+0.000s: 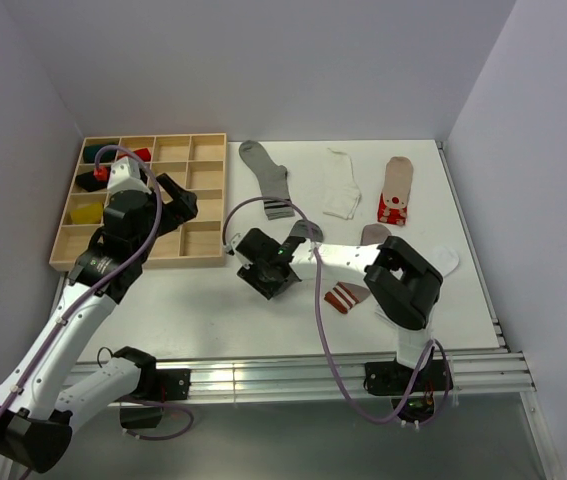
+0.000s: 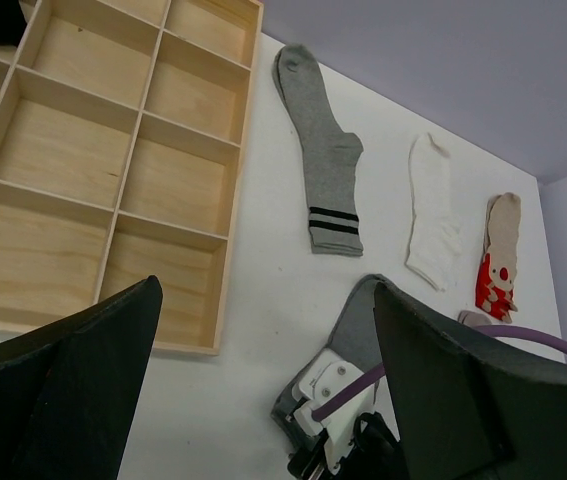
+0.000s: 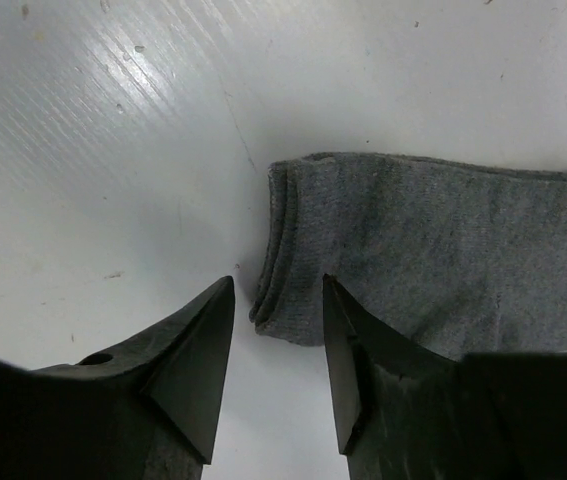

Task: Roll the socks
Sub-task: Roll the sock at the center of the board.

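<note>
The right gripper (image 3: 278,290), jaws apart, is straddling the plain grey sock (image 3: 443,250) at its edge, risking pinching only one layer

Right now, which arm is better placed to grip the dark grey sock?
Right. The right hand is down at the sock, the folded edge between its fingers. The left hand hangs open over the tray, away from it.

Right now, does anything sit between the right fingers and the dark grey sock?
Nothing visible does: the dark grey sock has its folded edge between the right fingers, flat on the table.
</note>
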Robot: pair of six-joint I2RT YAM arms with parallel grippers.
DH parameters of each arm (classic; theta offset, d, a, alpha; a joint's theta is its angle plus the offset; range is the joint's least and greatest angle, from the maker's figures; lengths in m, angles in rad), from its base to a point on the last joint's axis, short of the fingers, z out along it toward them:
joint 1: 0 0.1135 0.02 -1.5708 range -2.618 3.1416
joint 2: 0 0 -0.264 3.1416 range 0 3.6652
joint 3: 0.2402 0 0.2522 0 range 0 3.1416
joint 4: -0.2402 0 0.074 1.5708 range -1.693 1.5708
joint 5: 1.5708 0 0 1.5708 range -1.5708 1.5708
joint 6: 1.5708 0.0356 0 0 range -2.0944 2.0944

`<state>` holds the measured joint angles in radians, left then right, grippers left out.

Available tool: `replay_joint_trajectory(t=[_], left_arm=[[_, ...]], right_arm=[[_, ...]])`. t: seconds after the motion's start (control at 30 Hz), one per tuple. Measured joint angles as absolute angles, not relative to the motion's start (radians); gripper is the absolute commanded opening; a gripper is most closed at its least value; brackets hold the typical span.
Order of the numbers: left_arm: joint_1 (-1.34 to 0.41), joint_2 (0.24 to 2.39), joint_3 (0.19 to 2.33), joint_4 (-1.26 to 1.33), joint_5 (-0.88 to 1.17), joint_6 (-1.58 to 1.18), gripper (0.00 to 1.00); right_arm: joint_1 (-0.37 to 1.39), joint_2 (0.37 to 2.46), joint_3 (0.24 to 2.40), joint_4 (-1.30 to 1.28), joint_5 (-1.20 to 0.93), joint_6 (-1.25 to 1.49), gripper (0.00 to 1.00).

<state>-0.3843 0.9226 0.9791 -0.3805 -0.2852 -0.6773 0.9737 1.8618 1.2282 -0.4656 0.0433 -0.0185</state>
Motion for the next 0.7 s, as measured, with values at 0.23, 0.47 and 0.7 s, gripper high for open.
replay_joint_trajectory(t=[0.23, 0.47, 0.7], left_arm=[[-0.384, 0.926, 0.963, -0.358, -0.271, -0.681, 0.92], [-0.382, 0.938, 0.941, -0.342, -0.252, -0.696, 0.91], [-0.381, 0.948, 0.923, -0.329, -0.241, -0.702, 0.90]], right_arm=[[0.974, 1.878, 1.221, -0.459, 0.041, -0.020, 0.34], [0.970, 1.892, 1.221, -0.453, 0.039, -0.021, 0.34], [0.921, 1.892, 1.221, -0.450, -0.056, -0.036, 0.27]])
